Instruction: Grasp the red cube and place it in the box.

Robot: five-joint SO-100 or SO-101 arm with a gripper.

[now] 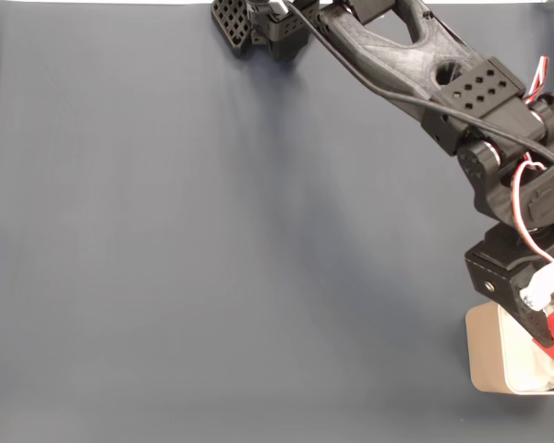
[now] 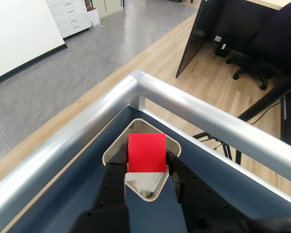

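— Where's the red cube [image 2: 146, 152]?
— My gripper [image 2: 146, 167] has its jaws clamped on it, right above the beige box [image 2: 114, 148] at the table's corner [image 1: 212, 258].

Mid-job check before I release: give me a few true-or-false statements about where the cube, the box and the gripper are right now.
1. The small bright red cube sits between the gripper's two black fingers. True.
2. The red cube is lying on the dark blue cloth, far from the beige metal-looking box with rounded corners. False: it is held directly over the box.
3. In the fixed view the box is at the lower right edge. True.
4. The box stands in the middle of the table. False: the wrist view shows it by the table's corner, next to the silver rail.
5. The gripper is open and empty. False: it is shut on the cube.
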